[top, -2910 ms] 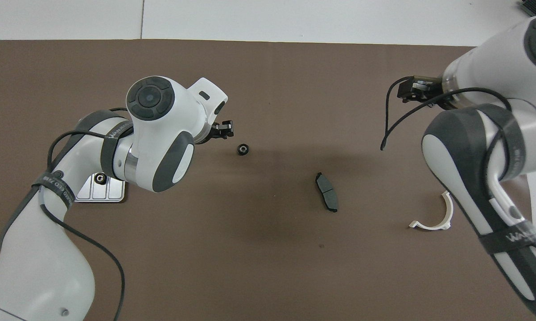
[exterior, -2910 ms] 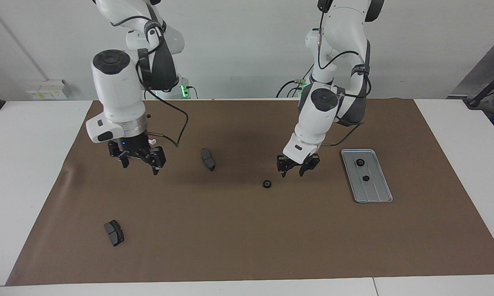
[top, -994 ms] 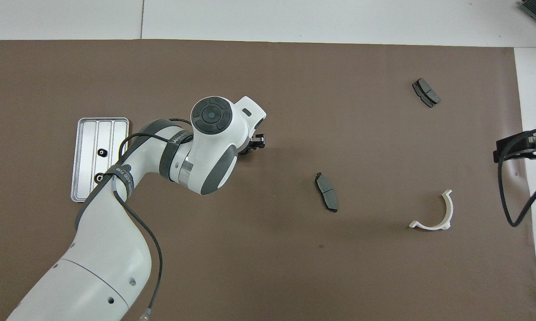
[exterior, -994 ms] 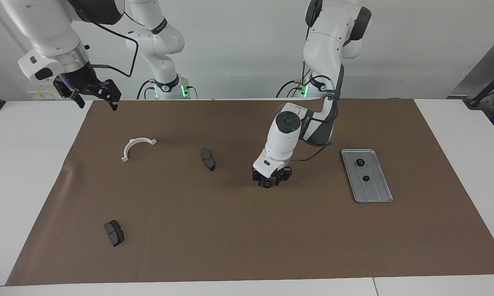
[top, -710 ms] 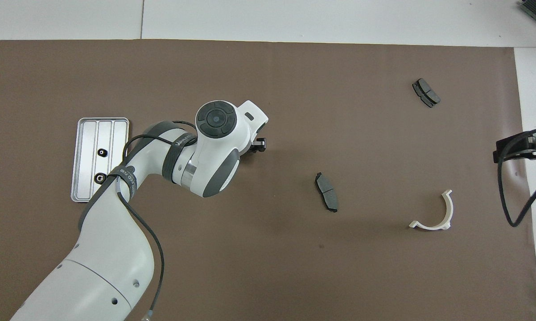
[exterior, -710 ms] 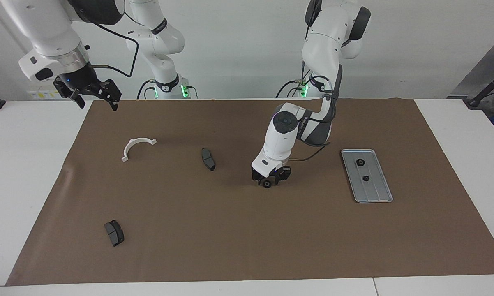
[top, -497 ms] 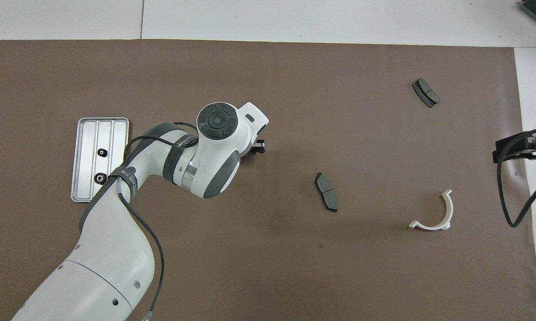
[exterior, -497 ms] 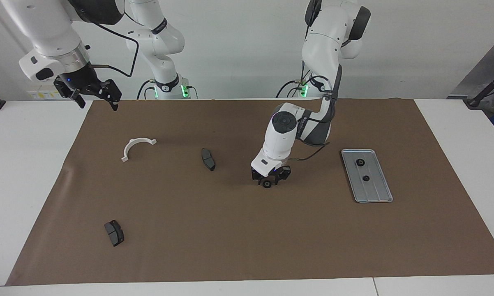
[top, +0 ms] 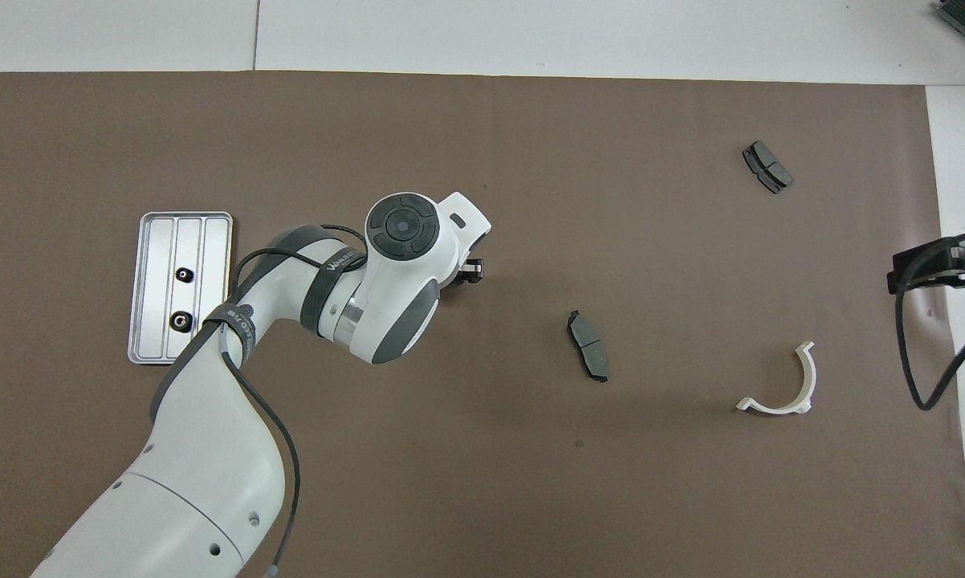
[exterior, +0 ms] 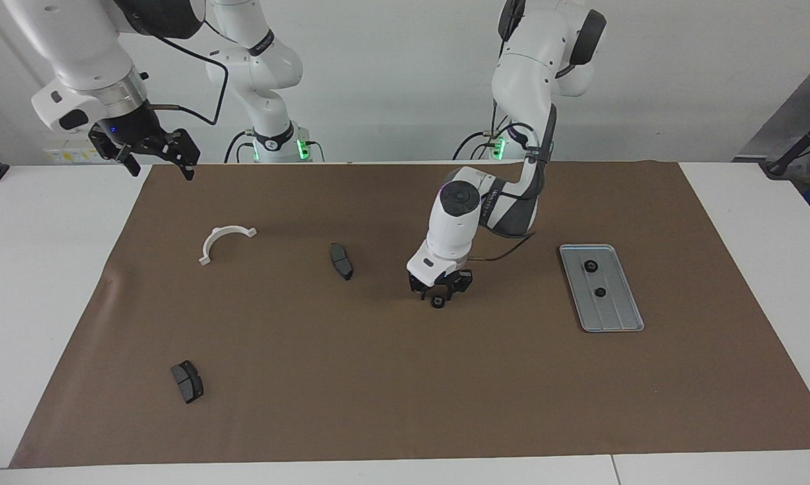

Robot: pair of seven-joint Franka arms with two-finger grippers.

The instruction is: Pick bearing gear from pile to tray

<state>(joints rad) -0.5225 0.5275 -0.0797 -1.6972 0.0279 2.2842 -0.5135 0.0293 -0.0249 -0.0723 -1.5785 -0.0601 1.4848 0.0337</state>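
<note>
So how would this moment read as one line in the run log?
left gripper: closing on gear on mat | right gripper: open, waiting | tray: two gears

The left pincer (exterior: 439, 294) is down at the brown mat (exterior: 378, 377), closing around a small black round gear (exterior: 437, 302). A ridged silver-grey metal tray (exterior: 620, 316) holding two more black gears (exterior: 588, 266) lies beside it, well apart.

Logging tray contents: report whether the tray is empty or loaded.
Loaded. The tray holds two small black gears, lying apart along its length; its remaining ridged floor is bare.
</note>
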